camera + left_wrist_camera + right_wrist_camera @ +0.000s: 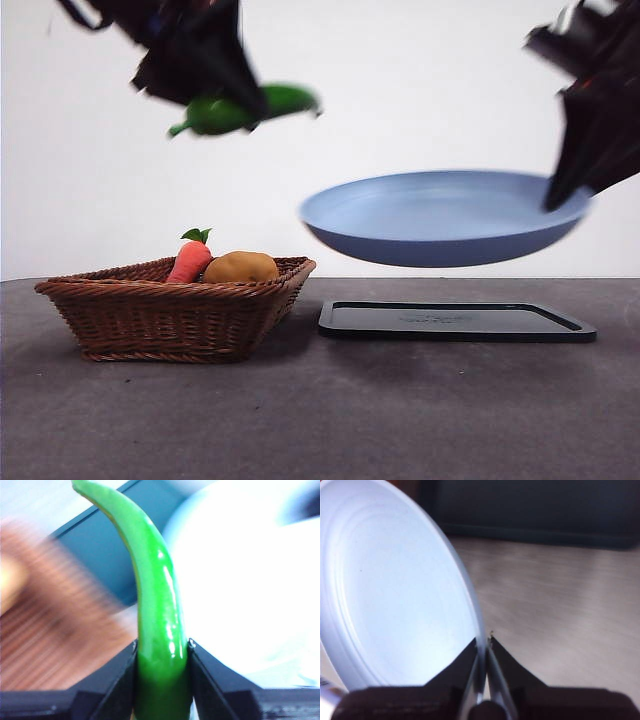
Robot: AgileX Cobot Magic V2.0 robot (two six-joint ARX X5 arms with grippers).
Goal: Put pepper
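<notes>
The left gripper (215,100) is hanging high above the table, its two black jaws clamping a long, glossy dark-green pepper (245,108) by its middle. In the left wrist view the left gripper (162,652) is pressing the pepper (155,595) from both sides, and the slim curved body is tapering away from the jaws to a point. In the front view the pepper is lying roughly level in the air, up above the right part of a brown woven wicker basket (150,315) that is sitting on the left of the grey table (400,410). An orange-red carrot with green leaves (190,260) and a rounded tan potato (240,267) are resting side by side in the basket.

The right gripper (575,185) is holding a round, shallow blue plate (440,218) by its right rim, jaws pinched narrow on the edge, as the right wrist view shows at the right gripper (484,645) and plate (395,595). The plate is hovering well clear of a flat black rectangular tray (455,320) lying on the table to the right of the basket. Both arms look blurred, so their exact outlines are probably not reliable.
</notes>
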